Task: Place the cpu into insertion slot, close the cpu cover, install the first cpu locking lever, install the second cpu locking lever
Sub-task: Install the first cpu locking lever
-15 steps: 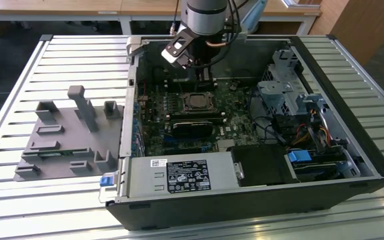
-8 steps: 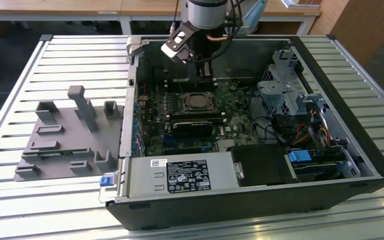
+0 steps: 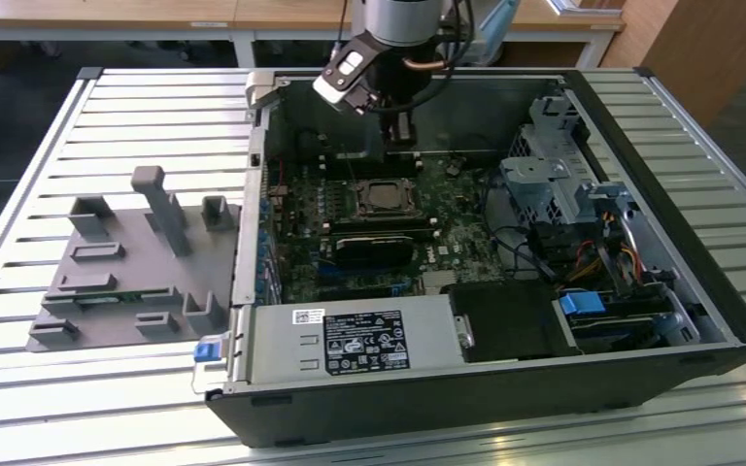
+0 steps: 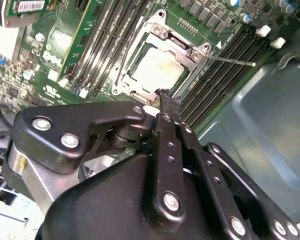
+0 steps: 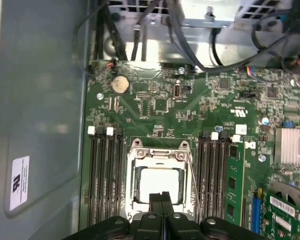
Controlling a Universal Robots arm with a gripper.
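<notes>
At the exterior view's left, a grey moulded fixture point(image 3: 133, 267) lies on the slatted worktop point(image 3: 36, 146) beside the open computer case point(image 3: 477, 408). In the middle, my gripper point(image 3: 403, 131) reaches down into the case, close to the insertion slot point(image 3: 361, 198) on the green board. In both wrist views the cpu point(image 5: 160, 185) point(image 4: 157, 67) sits in that slot, silver top up, with the cpu cover point(image 5: 158, 155) point(image 4: 162, 35) lying flat around it. My gripper point(image 5: 162, 196) point(image 4: 163, 97) has its fingers pressed together with nothing between them, their tips in the air well above the cover. They do not touch it. A thin locking lever point(image 4: 230, 60) juts out from the socket's corner. Further right stands a metal drive cage point(image 3: 555, 180).
</notes>
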